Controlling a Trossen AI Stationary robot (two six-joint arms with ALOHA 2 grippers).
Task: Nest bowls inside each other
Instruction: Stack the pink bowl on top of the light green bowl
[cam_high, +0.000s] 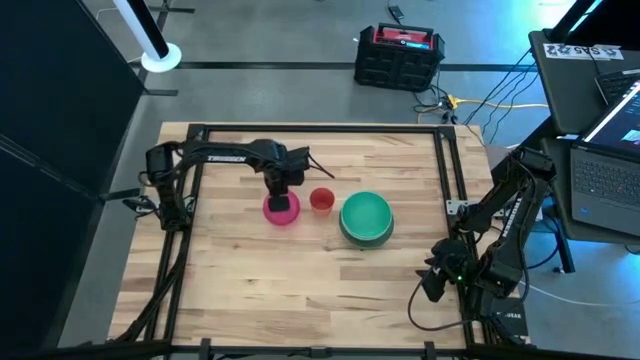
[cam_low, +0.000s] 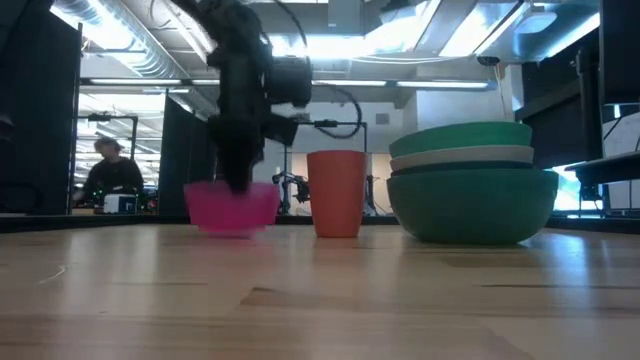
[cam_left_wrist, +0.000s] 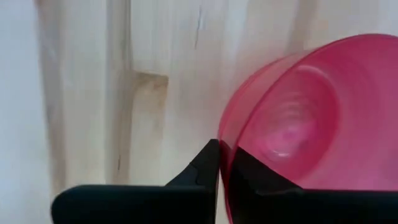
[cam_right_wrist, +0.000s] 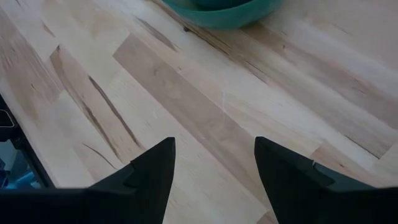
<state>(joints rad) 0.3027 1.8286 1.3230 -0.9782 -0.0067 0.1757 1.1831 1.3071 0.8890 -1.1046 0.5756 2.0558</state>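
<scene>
A small pink bowl (cam_high: 282, 209) rests on its base on the wooden table, left of a red cup (cam_high: 321, 200). My left gripper (cam_high: 280, 199) points down over the pink bowl and is shut on its rim. Right of the cup, a stack of nested bowls (cam_high: 366, 219) stands with a green one on top, a white one under it and a teal one outermost (cam_low: 472, 205). My right gripper (cam_right_wrist: 214, 168) hangs open above bare table near the right edge, with the stack's teal bowl (cam_right_wrist: 217, 11) beyond it. My left gripper pinches the pink bowl's rim (cam_left_wrist: 225, 144) between its two fingers, one finger inside the bowl (cam_left_wrist: 261, 177) and one outside (cam_left_wrist: 202, 171). The fingers come from above, pointing down. In the low view the bowl's base (cam_low: 232, 228) sits on the table.
A black frame (cam_high: 445, 170) runs along the table's edges. A black case (cam_high: 398, 55) and cables lie on the floor beyond the far edge, laptops stand at the right. A person (cam_low: 108, 175) sits far behind the table. Bare wood lies toward the near edge.
</scene>
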